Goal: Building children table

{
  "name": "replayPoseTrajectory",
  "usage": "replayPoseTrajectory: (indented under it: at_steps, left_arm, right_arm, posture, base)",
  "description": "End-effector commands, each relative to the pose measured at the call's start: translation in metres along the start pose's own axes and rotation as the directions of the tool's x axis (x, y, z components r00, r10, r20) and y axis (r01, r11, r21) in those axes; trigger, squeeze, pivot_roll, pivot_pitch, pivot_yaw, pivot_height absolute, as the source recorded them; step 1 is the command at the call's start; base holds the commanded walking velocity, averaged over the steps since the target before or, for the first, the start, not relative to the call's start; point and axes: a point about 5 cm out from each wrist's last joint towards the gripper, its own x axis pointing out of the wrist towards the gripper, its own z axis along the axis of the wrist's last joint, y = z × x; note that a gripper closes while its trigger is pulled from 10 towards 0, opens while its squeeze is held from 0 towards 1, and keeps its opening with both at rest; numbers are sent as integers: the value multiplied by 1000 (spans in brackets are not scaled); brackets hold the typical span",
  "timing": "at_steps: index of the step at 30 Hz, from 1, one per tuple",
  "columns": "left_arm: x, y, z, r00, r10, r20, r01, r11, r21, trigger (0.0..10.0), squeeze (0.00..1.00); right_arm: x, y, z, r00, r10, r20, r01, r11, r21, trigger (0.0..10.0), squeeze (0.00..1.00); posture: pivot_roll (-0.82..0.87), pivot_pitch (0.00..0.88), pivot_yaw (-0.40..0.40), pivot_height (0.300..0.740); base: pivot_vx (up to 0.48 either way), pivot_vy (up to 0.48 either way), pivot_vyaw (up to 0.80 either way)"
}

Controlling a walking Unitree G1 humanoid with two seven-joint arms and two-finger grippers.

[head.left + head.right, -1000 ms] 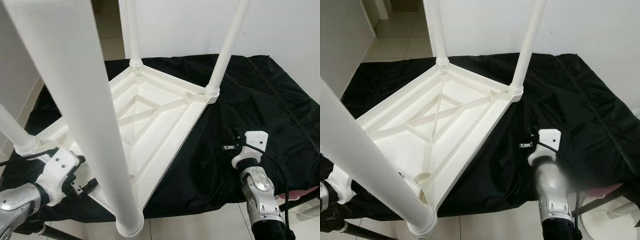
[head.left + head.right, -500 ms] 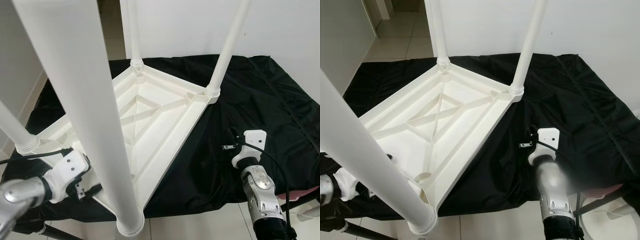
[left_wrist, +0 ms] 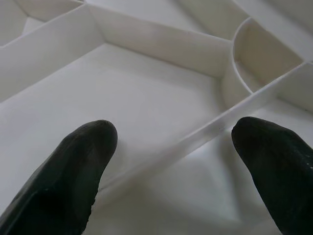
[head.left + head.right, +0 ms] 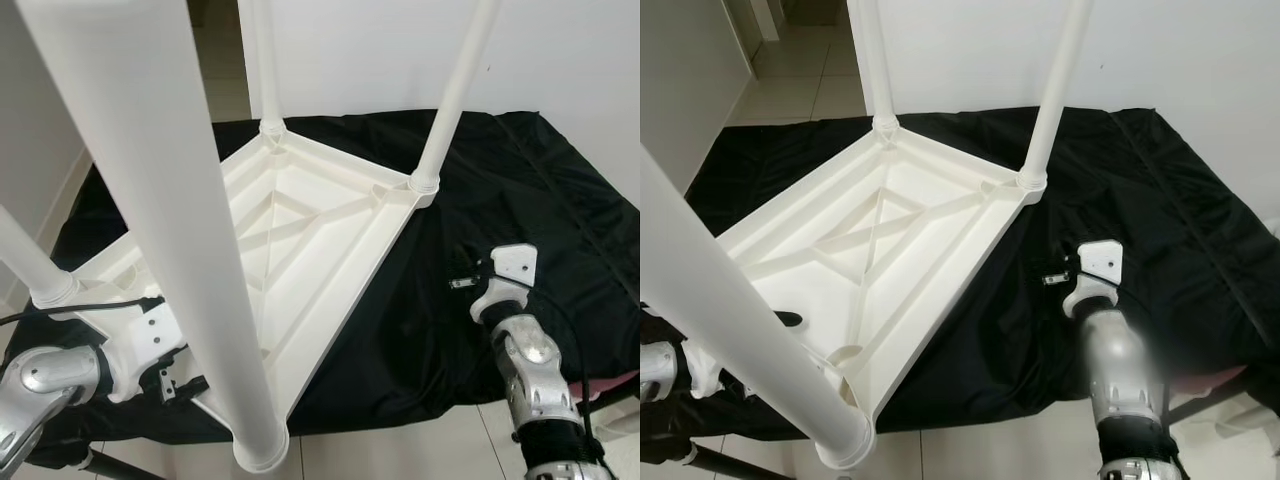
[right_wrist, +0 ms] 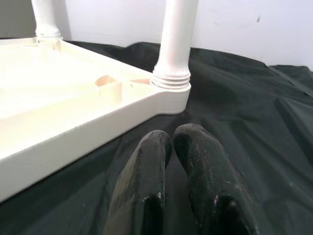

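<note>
Here the black cloth point(image 4: 520, 190) lies wide and bare around the right gripper point(image 5: 172, 139), whose fingers are pressed together and hold nothing. Beside that gripper, toward the left one, the white table point(image 4: 890, 250) lies upside down on the cloth, ribbed inside, with its legs point(image 4: 450, 95) pointing up. The left gripper point(image 3: 173, 139) is spread open just above the ribs, near the closest corner leg point(image 4: 190, 250).

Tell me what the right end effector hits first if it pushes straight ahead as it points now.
Probably the upturned table's corner leg; the shut right end effector points at its base across black cloth. Depth is unclear.
</note>
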Motion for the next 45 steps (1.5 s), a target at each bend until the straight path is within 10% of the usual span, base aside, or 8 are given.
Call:
replayPoseTrajectory:
  at_steps: [1, 29, 31, 32, 36, 37, 45]
  left_arm:
    - [1, -11, -9, 983, -180, -41, 179, 984, -18, 10000, 0]
    - [13, -5, -23, 949, -297, -104, 290, 954, -76, 10000, 0]
    - [14, -5, -20, 948, -306, -83, 298, 950, -92, 8863, 0]
    - [14, -5, -17, 946, -318, -59, 310, 944, -109, 4941, 0]
    - [16, -7, -11, 943, -334, -4, 329, 932, -150, 2588, 0]
    - [16, -7, -11, 941, -337, 3, 334, 930, -155, 471, 0]
    - [24, -19, 1, 922, -375, 90, 386, 902, -192, 1294, 0]
  right_arm:
    - [-1, -2, -3, 1000, 0, -10, 0, 1000, -3, 10000, 0]
    - [8, 2, 0, 1000, 22, 13, -22, 1000, -16, 10000, 0]
    - [8, 2, 0, 1000, 21, 15, -21, 1000, -17, 10000, 0]
    - [9, 1, 1, 1000, 20, 17, -20, 1000, -19, 10000, 0]
    - [9, 1, 2, 1000, 17, 21, -17, 1000, -22, 10000, 0]
    - [8, 1, 2, 1000, 15, 22, -15, 1000, -22, 10000, 0]
    - [6, 3, 0, 1000, 11, 20, -11, 1000, -11, 10000, 0]
  posture:
    - [12, 79, 6, 740]
    - [19, 88, 41, 740]
    - [19, 88, 41, 740]
    - [14, 86, 50, 740]
    - [14, 89, 51, 740]
    - [13, 89, 52, 740]
    - [12, 93, 60, 740]
  base:
    - [0, 0, 0]
    - [0, 0, 0]
    - [0, 0, 0]
    - [0, 0, 0]
    - [0, 0, 0]
    - [0, 0, 0]
    - [0, 0, 0]
